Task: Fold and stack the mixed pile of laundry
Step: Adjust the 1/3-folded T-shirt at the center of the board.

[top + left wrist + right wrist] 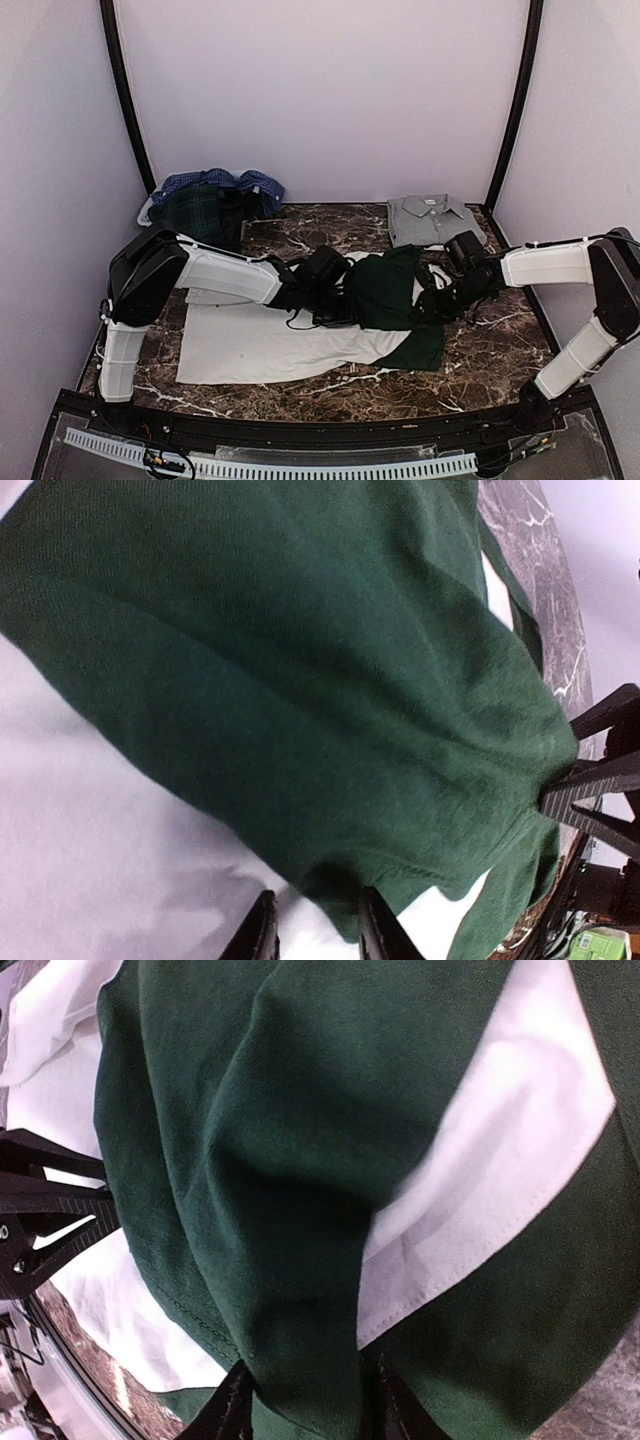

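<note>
On the bench (pixel 485 350), the left gripper (pixel 316 910) and right gripper (pixel 308 1385) are each still part open at the green sleeve (pixel 385 290) lying across the white tee (pixel 260 345).

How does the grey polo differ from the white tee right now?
The grey polo is folded compact; the white tee lies spread out, a green sleeve bunched up. The grey polo is one colour; the white tee has dark green sleeves. The grey polo sits at the back edge; the white tee lies mid-table. Both rest on the marble table.
</note>
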